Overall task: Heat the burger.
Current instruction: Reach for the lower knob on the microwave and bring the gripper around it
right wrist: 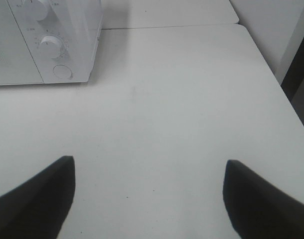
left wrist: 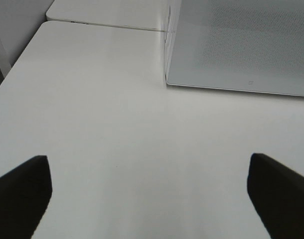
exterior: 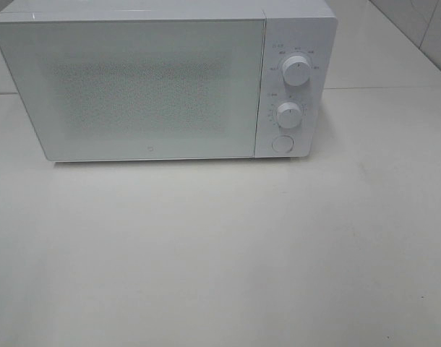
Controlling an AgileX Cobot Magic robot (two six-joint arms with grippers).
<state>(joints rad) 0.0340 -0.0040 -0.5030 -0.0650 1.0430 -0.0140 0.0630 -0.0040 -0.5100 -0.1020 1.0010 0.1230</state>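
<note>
White table [exterior: 220, 253], matte, plain top. One white microwave [exterior: 134, 87] sits directly on it at 12 o'clock in the high view, a bit toward 11, door shut, front facing 6. Control panel [exterior: 307, 43] on its 3 o'clock side: upper knob [exterior: 297, 71], lower knob [exterior: 288, 114], round button [exterior: 281, 143] beneath. A seam [exterior: 387, 89] crosses the table top at 2 o'clock, running out from behind the microwave.

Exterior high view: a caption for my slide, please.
Closed white box-shaped microwave at the back of a white table.
</note>
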